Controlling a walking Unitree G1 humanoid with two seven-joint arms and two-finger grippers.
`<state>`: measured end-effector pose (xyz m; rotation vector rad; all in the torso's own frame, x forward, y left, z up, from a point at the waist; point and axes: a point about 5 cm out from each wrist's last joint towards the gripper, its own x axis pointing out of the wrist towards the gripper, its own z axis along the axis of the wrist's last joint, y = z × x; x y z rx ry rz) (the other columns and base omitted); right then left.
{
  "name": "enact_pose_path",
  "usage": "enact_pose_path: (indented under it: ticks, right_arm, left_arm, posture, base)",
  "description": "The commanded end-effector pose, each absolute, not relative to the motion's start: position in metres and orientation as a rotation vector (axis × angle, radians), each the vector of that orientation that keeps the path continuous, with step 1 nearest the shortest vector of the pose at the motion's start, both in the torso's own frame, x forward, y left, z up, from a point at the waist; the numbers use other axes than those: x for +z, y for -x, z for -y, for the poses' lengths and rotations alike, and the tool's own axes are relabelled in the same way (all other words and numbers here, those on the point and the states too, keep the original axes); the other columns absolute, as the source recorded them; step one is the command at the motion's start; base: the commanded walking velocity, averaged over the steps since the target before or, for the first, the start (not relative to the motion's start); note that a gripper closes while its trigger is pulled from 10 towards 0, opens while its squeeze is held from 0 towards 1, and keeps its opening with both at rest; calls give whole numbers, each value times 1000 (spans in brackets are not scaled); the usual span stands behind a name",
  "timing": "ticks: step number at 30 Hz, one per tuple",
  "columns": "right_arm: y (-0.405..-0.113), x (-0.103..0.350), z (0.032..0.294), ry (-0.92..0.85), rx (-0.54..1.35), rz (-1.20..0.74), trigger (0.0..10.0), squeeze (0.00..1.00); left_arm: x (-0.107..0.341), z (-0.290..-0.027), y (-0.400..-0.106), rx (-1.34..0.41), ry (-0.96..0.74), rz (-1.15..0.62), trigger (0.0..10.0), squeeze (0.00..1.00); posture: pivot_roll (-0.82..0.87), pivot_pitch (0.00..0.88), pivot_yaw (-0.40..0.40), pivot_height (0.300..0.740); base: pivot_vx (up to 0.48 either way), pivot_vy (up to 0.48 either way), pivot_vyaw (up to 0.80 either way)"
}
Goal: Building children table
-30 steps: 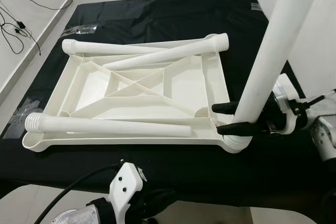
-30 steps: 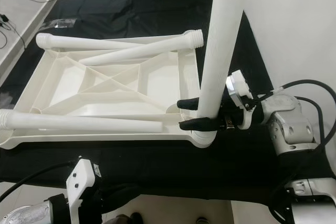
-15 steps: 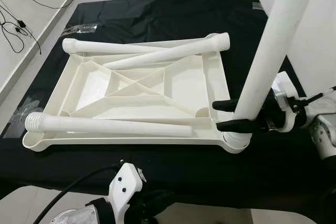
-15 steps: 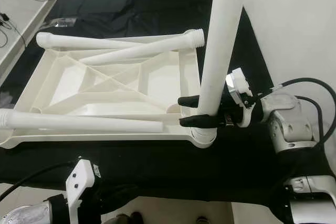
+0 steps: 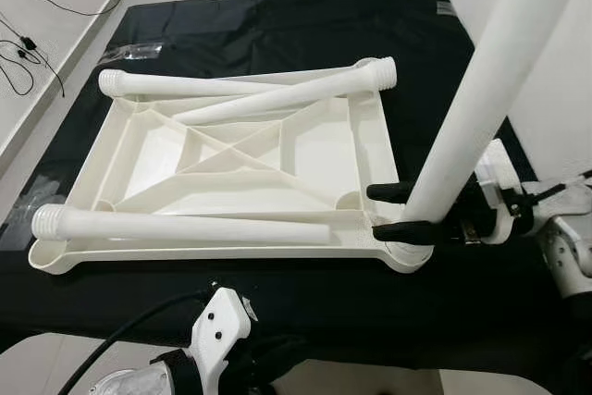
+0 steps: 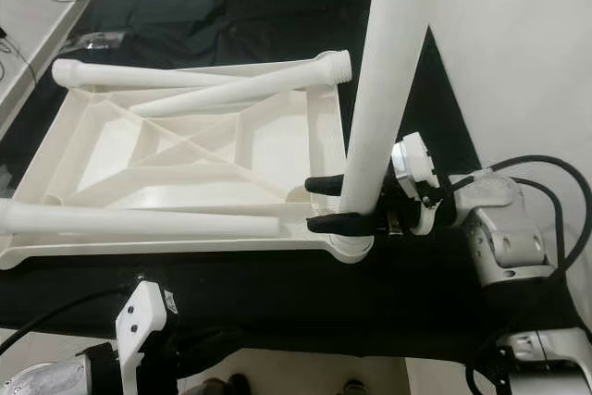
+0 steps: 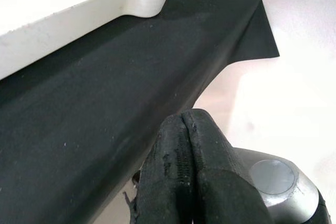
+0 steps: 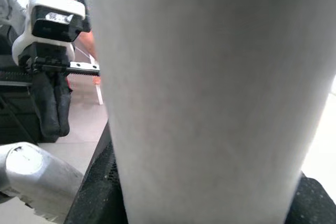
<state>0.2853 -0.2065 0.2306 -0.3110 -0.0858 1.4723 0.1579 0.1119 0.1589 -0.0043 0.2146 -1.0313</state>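
The white ribbed tabletop (image 5: 236, 173) lies upside down with 3 loose legs (image 5: 185, 226) across it. The right gripper (image 5: 407, 212) clamps the upright leg (image 5: 467, 108) at the near right corner. The left gripper (image 7: 181, 166) hangs pressed together.

Nothing readable is showing anywhere right now. A small label (image 8: 54, 18) is sitting on the white housing of the left gripper (image 8: 51, 109) in the right wrist view (just a dark blurred patch with no legible characters), and the white plastic parts are carrying no visible markings.
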Motion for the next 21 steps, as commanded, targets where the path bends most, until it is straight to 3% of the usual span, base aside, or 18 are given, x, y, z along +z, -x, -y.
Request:
enact_pose_path:
  ticks: [1,21]
  right_arm:
    - [-276,180,196,209,1537,-134,10000,0]
    - [-276,171,189,314,1478,-192,10000,0]
  left_arm:
    - [158,-114,-154,-1038,-3,-237,10000,0]
    - [156,-112,-154,-1043,-2,-238,10000,0]
  posture:
    - [63,300,131,740]
    - [52,284,124,740]
  base:
    - [0,0,0]
    - [0,0,0]
